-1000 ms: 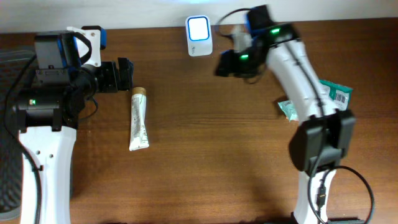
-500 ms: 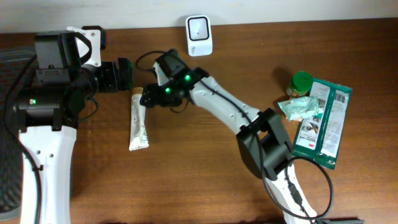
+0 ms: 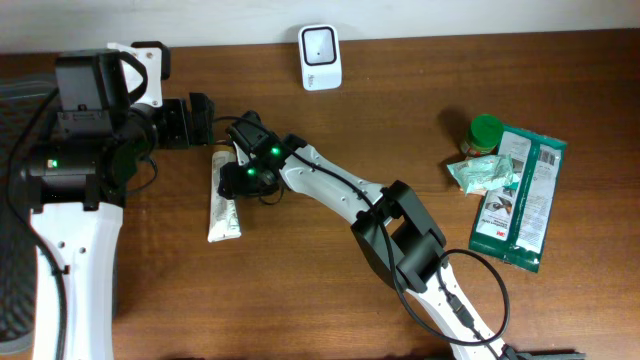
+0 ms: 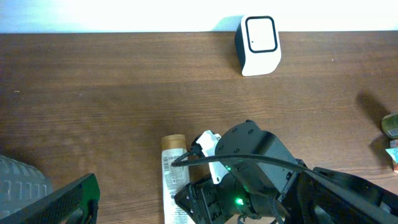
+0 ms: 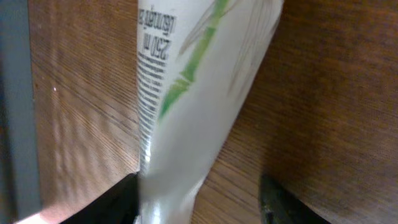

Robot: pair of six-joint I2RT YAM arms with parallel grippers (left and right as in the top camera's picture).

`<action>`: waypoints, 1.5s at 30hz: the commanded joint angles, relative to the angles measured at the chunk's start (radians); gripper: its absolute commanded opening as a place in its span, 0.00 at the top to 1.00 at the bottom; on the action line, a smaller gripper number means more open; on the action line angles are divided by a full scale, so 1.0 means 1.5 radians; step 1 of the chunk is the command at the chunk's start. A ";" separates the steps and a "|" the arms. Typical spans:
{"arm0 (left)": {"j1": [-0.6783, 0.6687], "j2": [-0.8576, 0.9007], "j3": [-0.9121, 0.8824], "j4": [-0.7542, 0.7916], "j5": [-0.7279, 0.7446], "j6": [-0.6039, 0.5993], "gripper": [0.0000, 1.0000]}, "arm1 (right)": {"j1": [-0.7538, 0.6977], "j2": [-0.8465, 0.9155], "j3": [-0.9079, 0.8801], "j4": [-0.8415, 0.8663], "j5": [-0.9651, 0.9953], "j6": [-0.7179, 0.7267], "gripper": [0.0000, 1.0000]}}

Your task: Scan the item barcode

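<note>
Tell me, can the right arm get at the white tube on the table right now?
Probably yes. The right pincer hangs right over the white tube, and its own camera shows the tube lying between its open fingers with nothing else in the way.

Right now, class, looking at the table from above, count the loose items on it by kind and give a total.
Tube: 1
Scanner: 1
Packets: 2
Green-capped container: 1
Total: 5

White tube (image 5: pixel 199 112), green bamboo print
</note>
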State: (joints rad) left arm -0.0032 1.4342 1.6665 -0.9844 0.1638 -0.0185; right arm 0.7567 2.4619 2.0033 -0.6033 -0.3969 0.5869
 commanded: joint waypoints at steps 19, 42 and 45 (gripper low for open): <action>0.004 -0.006 0.009 0.001 -0.003 0.008 0.01 | -0.043 -0.049 -0.001 -0.129 0.008 -0.176 0.96; 0.004 -0.006 0.009 0.001 -0.003 0.008 0.01 | -0.132 -0.110 -0.021 -0.393 0.328 -0.227 0.95; 0.004 -0.006 0.009 0.001 -0.003 0.008 0.01 | -0.120 -0.110 -0.065 -0.356 0.320 -0.202 0.96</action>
State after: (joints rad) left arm -0.0032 1.4342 1.6665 -0.9840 0.1638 -0.0185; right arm 0.5480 2.3138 1.9701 -1.1721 0.0277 0.1940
